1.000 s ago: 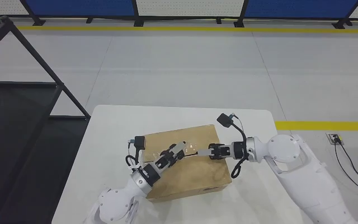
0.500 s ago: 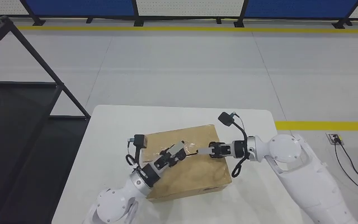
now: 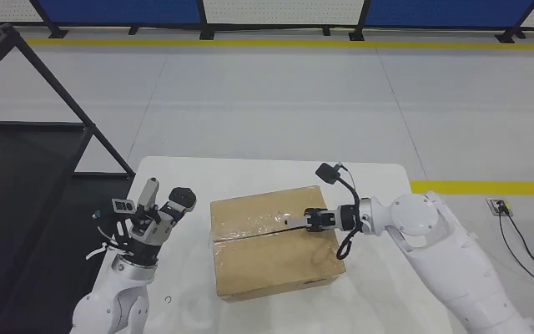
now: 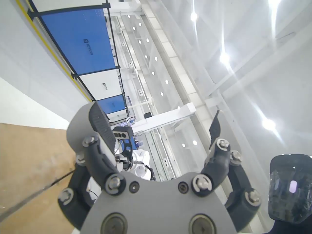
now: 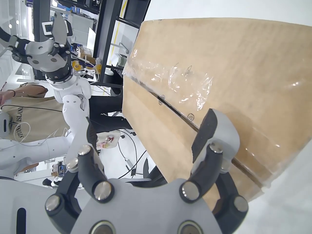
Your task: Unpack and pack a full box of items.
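Above the white surface's left side, the left claw points upward, spread wide and empty. The rectangular cardboard box sits mid-surface, its seam under crinkled clear tape. The right claw gapes over that seam.

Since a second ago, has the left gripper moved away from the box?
Yes. The left gripper has pulled back off the cardboard box top and now sits open over the table edge on the robot's left.

pale grey floor with a yellow line, blue panels behind, black rack at one side.
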You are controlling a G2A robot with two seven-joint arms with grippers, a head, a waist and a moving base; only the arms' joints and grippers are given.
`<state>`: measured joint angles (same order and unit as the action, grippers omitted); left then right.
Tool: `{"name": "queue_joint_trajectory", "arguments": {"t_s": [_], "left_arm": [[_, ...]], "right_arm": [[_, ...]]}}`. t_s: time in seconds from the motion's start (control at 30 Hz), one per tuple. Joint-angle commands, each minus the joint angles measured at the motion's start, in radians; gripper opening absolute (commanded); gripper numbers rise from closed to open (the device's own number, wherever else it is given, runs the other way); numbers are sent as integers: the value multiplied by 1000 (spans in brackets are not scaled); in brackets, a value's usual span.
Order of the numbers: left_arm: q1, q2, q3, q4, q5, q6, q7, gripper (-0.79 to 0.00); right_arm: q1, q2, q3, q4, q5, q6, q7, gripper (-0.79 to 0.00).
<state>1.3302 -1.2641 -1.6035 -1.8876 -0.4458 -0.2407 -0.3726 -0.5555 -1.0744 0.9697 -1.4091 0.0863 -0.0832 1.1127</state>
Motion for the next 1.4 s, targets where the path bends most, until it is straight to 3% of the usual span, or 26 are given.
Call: {"name": "queue_joint_trajectory", "arguments": {"t_s": [0.0, 0.57, 0.9, 1.37], "left_arm": [[17, 2, -13, 20, -1, -2, -12, 0], [32, 4, -35, 82, -60, -23, -31, 0], [39, 6, -37, 84, -65, -24, -34, 0], [39, 7, -38, 97, -67, -30, -39, 0]], "right_arm": [[19, -6, -14, 18, 2, 6, 4, 0], [155, -63, -134, 146, 28, 33, 18, 0], [191, -80, -140, 205, 29, 15, -15, 0], [230, -109, -181, 277, 63, 9, 47, 0]]}}
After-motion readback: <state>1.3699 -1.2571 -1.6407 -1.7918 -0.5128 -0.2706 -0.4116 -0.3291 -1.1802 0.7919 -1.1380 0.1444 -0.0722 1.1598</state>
